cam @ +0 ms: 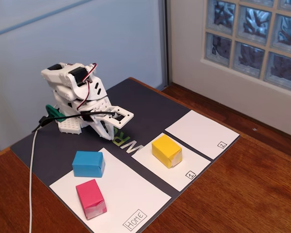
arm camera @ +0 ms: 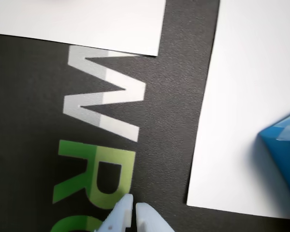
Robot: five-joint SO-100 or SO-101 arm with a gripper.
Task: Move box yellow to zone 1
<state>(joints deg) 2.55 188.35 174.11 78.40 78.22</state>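
In the fixed view the yellow box (cam: 167,150) rests on the white panel marked "1" (cam: 190,174), zone 1 (cam: 150,158), right of centre. The white arm is folded low at the back left of the dark mat, and its gripper (cam: 117,127) hangs just above the mat's lettering, well left of the yellow box. In the wrist view the gripper (arm camera: 134,207) pokes in from the bottom edge, its pale fingers pressed together with nothing between them, over the mat's green letters. The yellow box is out of the wrist view.
A blue block (cam: 88,164) (arm camera: 284,154) and a pink block (cam: 91,199) sit on the large "Home" panel (cam: 131,199). The panel marked "2" (cam: 202,133) lies bare at the right. A white cable (cam: 31,174) trails off the mat's left side. A wall and glass-block window stand behind.
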